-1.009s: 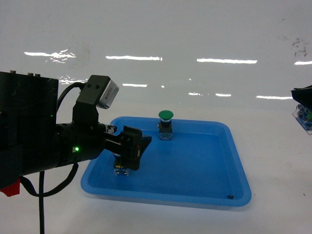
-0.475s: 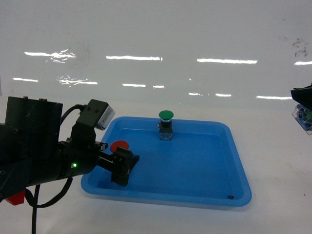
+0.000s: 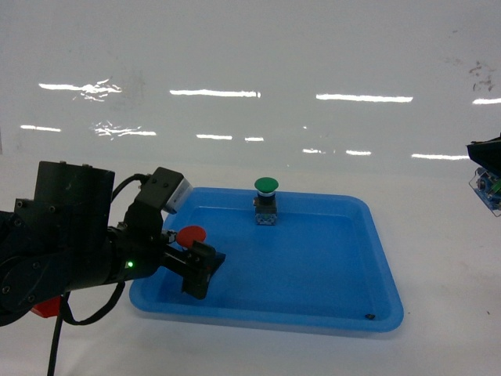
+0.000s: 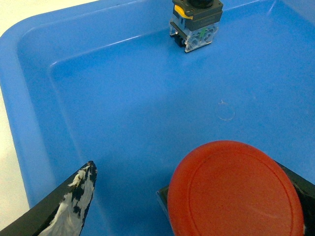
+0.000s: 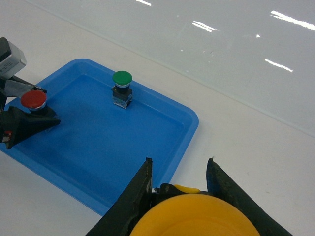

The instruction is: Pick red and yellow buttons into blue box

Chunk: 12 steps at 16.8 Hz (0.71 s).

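Observation:
The red button (image 3: 191, 234) stands at the left end of a shallow blue tray (image 3: 313, 266). My left gripper (image 3: 200, 270) is low around its base, open. In the left wrist view the red cap (image 4: 236, 191) covers the right finger, and the left finger (image 4: 81, 184) is well apart from the base. My right gripper (image 5: 179, 160) is shut on the yellow button (image 5: 197, 216), held above the white table beside the tray's near right corner. In the head view it is only a dark shape at the right edge (image 3: 485, 168). The blue box is out of view.
A green button (image 3: 266, 186) stands upright at the back of the tray, also seen from the right wrist (image 5: 122, 77). A small dark speck (image 3: 369, 316) lies in the tray's front right corner. White table surface (image 3: 438, 235) surrounds the tray.
My left gripper has dropped and drawn back to the left, from over the red cap to around the button's base, so the cap now shows. The right arm has not moved.

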Motion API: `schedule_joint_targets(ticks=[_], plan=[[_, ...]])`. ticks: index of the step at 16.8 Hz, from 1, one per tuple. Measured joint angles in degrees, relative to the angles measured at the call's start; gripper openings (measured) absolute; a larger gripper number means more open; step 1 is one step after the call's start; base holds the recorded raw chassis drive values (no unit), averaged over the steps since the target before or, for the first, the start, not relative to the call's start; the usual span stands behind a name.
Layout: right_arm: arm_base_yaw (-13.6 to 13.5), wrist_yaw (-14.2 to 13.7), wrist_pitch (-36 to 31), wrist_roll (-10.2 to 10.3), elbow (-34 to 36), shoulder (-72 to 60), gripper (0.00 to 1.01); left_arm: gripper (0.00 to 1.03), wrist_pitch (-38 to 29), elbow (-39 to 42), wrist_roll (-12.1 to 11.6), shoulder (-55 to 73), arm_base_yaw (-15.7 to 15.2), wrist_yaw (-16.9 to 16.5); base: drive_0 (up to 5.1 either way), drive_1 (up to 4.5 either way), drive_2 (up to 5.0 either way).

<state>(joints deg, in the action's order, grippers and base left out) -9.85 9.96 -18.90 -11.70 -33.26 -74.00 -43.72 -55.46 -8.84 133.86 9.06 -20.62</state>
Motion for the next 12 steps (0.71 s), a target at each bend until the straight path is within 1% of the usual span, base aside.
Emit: schedule_joint_targets(ticks=[1,3,7,8,10,11,12], plan=[[0.0,0.0,0.0,0.0,0.0,0.0,0.29,0.97,0.0,0.0,-0.3,0.0,0.0,0.0,0.0,0.00,0.0],[0.0,0.0,0.0,0.0,0.0,0.0,0.29,0.79,0.3,0.0,-0.3,0.0,-0.1,0.0,0.0,0.00,0.0],[0.0,0.0,0.0,0.0,0.0,0.0,0.29,0.32,0.3,0.0,-0.2,0.1,-0.1,0.0,0.0,0.00,0.0],[0.0,0.0,0.0,0.0,0.0,0.0,0.29,0.26,0.3,0.0,-0.3,0.1,-0.1,0.0,0.0,0.00,0.0],[0.0,0.0,0.0,0.0,0.0,0.0,0.29,0.24,-0.9,1.4,0.3,-0.7,-0.2,0.4,0.0,0.00,0.0],[0.0,0.0,0.0,0.0,0.0,0.0,0.29,0.24,-1.4,3.6,1.0,-2.5,-0.3,0.5,0.0,0.00,0.0],[0.0,0.0,0.0,0.0,0.0,0.0,0.29,0.24,-2.9,7.5,2.5,-7.3,-0.7,0.5,0.0,0.00,0.0]])
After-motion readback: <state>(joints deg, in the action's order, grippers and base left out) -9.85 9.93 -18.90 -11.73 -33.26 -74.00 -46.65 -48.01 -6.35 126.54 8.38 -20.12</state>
